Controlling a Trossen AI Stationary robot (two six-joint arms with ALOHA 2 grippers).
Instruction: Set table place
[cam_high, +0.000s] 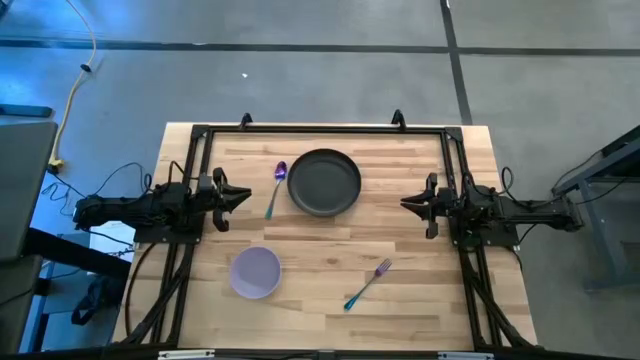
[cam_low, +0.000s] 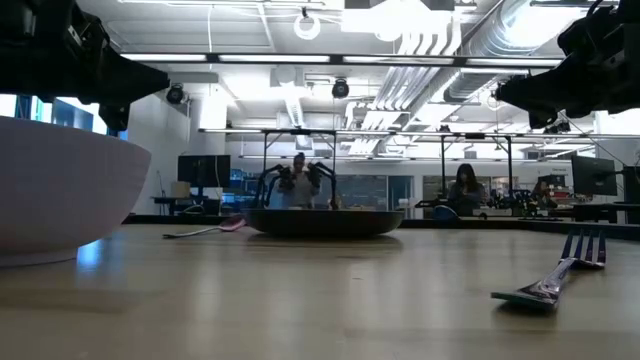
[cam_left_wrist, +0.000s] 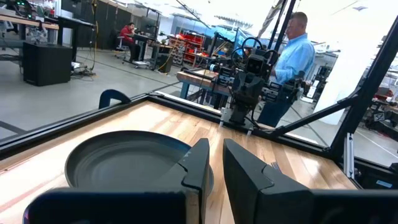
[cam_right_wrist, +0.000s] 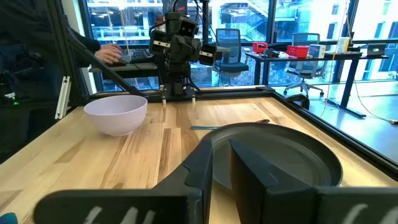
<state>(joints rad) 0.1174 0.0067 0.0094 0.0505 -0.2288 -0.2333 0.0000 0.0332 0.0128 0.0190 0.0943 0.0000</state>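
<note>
On the light wooden table (cam_high: 330, 240) a dark grey round plate (cam_high: 324, 182) sits at the far middle. Just left of it lies a purple-headed, blue-handled spoon (cam_high: 276, 188). A lavender bowl (cam_high: 255, 272) stands upright at the near left, and a teal-handled fork (cam_high: 367, 284) lies flat at the near right. My left gripper (cam_high: 247, 197) hovers shut at the table's left side, pointing level toward the plate (cam_left_wrist: 124, 165). My right gripper (cam_high: 404, 204) hovers shut at the right side, facing the plate (cam_right_wrist: 280, 158) and the bowl (cam_right_wrist: 115, 113). Neither touches anything.
A black metal frame (cam_high: 320, 128) runs along the table's edges, and each arm's base stands on it. Bare wood (cam_high: 320, 250) lies between the bowl, the plate and the fork. Beyond the table a person (cam_left_wrist: 295, 56) stands behind the right arm, and others sit farther off (cam_low: 465, 185).
</note>
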